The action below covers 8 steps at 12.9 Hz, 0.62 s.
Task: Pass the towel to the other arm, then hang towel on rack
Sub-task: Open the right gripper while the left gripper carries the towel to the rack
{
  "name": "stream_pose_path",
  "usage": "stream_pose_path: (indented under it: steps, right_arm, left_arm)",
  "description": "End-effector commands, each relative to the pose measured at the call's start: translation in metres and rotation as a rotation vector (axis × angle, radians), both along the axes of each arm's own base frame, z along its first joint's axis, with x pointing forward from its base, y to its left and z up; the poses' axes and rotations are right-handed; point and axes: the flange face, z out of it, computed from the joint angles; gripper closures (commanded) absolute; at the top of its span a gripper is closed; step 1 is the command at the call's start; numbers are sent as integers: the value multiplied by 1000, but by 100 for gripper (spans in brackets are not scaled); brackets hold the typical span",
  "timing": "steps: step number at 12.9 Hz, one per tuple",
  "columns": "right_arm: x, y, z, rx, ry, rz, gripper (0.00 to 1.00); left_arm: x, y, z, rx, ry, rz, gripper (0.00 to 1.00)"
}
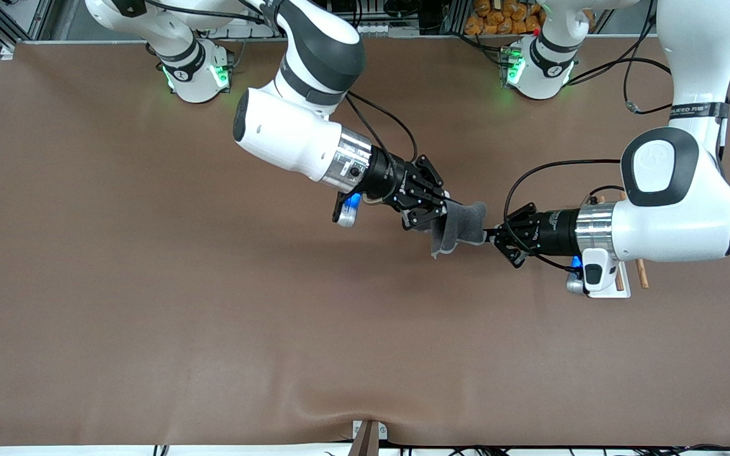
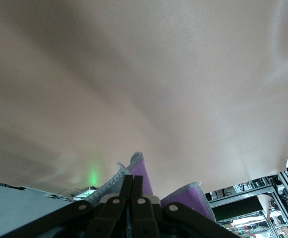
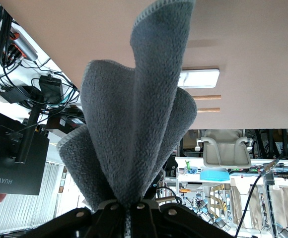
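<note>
The dark-grey towel [image 1: 460, 227] hangs in the air over the middle of the table, stretched between both grippers. My right gripper [image 1: 444, 212] is shut on one bunched end; in the right wrist view its folds [image 3: 134, 124] fan out from the closed fingertips [image 3: 130, 203]. My left gripper [image 1: 490, 235] is shut on the other edge, and the purple reverse side [image 2: 186, 198] shows beside its closed fingertips [image 2: 132, 177]. The rack [image 1: 612, 290] lies under the left arm's wrist, mostly hidden; a brown rod [image 1: 642, 275] sticks out. Its white base [image 3: 199, 78] and both rods show in the right wrist view.
A brown mat [image 1: 149, 285] covers the whole table. A small brown clamp [image 1: 365, 438] sits at the table edge nearest the front camera. The two arm bases [image 1: 197, 73] [image 1: 539, 69] stand along the edge farthest from it.
</note>
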Motion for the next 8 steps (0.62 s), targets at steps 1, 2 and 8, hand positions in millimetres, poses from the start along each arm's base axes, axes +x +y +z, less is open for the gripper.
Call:
stream_pose_path:
  steps: [1,2,8]
  right_arm:
    - [3,0,2,14,6,1,100]
    - [4,-1,2,14,6,-1,100]
    - [3,-4,-21,-80,4,42,0]
  left_arm:
    - [1,20,14,-29,-17,-19,100]
    - [6,37,26,-42,-43,-40,100]
    - [6,134,47,-83,-125,-109,100]
